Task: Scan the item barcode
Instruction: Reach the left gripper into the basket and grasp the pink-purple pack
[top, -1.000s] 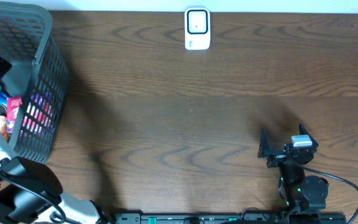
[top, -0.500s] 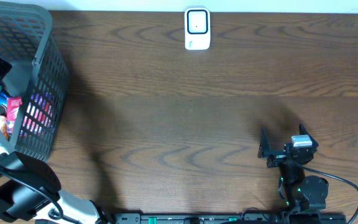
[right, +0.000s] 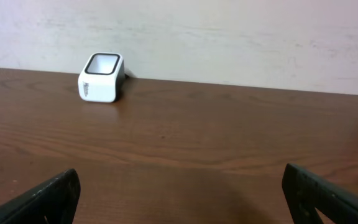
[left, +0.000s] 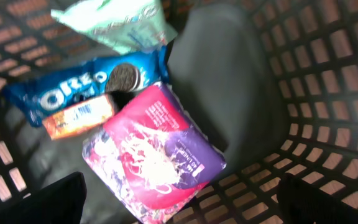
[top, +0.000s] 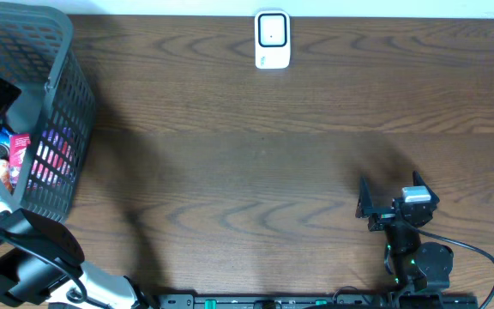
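Overhead, the left arm [top: 33, 253] has barely shifted beside the basket [top: 63, 129] in the last second, and the right gripper [top: 369, 204] stays parked, well apart from the scanner [top: 272, 39]. At the left wrist, the left gripper [left: 182, 205] hangs wide open and empty over the purple pack [left: 154, 155] and Oreos [left: 73, 93], so I judge no item is picked yet. At the right wrist, the right gripper, also wide open and empty, faces the scanner across the surface [right: 229, 155].

Jaws wide apart on left arm [top: 31, 251] and right arm [top: 420, 257].
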`<state>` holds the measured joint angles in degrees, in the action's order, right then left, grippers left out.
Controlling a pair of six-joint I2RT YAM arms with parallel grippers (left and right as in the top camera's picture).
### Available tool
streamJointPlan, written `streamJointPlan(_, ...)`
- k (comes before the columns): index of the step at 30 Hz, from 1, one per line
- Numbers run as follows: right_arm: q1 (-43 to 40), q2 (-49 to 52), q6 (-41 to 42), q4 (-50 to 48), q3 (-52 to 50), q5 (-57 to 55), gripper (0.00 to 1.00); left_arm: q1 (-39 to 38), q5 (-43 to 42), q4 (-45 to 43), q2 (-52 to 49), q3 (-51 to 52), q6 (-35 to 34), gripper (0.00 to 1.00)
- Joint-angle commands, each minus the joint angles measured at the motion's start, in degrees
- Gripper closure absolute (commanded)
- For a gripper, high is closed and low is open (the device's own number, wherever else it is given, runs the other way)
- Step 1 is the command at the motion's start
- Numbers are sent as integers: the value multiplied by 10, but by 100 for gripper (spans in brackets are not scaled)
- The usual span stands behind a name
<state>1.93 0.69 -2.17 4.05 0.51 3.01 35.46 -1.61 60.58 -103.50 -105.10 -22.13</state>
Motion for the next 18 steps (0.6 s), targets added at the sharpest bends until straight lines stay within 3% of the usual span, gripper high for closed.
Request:
streamJointPlan(1, -4, -4, -7, 1, -2, 1, 1, 1, 0, 3, -7, 26, -52, 2)
streamJointPlan(9, -4, -4, -7, 1, -2, 2, 1, 1, 6, -69, -17, 79, -69, 2)
streamJointPlan(18, -4, -4, -7, 1, -2, 2, 1, -14, 15, -76, -105, 86, -69, 2)
